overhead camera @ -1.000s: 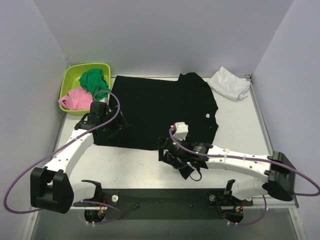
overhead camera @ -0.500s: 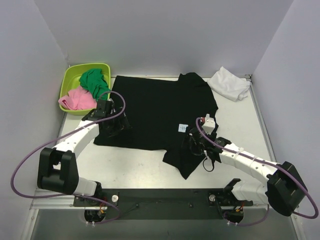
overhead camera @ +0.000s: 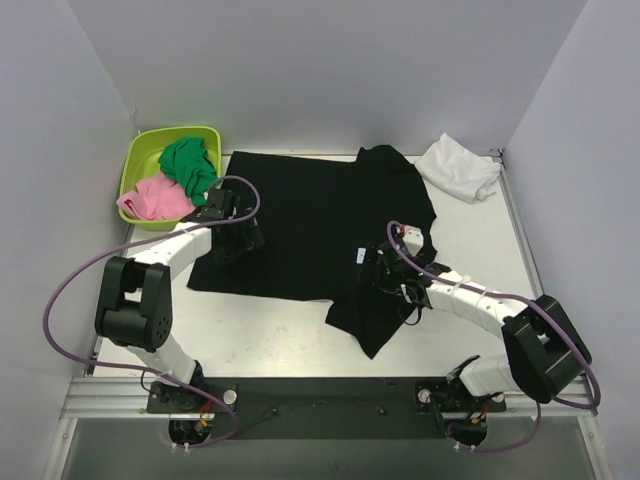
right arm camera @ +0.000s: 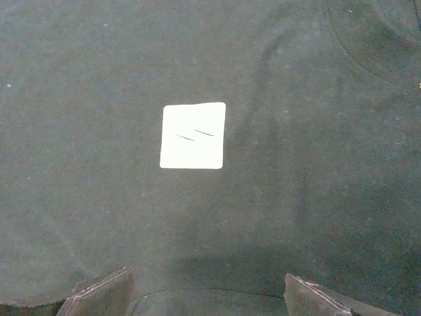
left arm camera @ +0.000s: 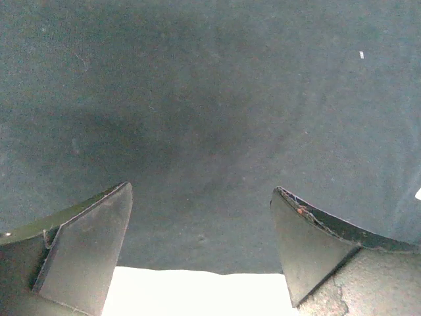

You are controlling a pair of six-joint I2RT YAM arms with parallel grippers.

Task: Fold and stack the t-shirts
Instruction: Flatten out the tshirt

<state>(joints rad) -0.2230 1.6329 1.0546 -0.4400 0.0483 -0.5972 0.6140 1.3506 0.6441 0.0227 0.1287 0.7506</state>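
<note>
The black t-shirt [overhead camera: 300, 215] lies spread across the middle of the table. Its front right part forms a flap [overhead camera: 368, 320] reaching toward the near edge, with the white neck label [overhead camera: 362, 257] facing up. The white t-shirt [overhead camera: 458, 167] lies crumpled at the back right. My left gripper [overhead camera: 240, 238] hovers over the black shirt's left edge, open, with cloth and a strip of table between its fingers [left arm camera: 85, 257]. My right gripper [overhead camera: 385, 275] is open just right of the label [right arm camera: 193, 135], and black cloth [right arm camera: 296, 99] fills its view.
A lime-green tub [overhead camera: 140, 160] at the back left holds a green cloth [overhead camera: 188, 162] and a pink cloth [overhead camera: 152, 198]. Grey walls close in the back and both sides. Bare table [overhead camera: 250, 330] runs along the front, ahead of the arm bases.
The shirt has stayed about where it was. My right gripper moved from the front edge onto the shirt. My left gripper came down over the left edge.
</note>
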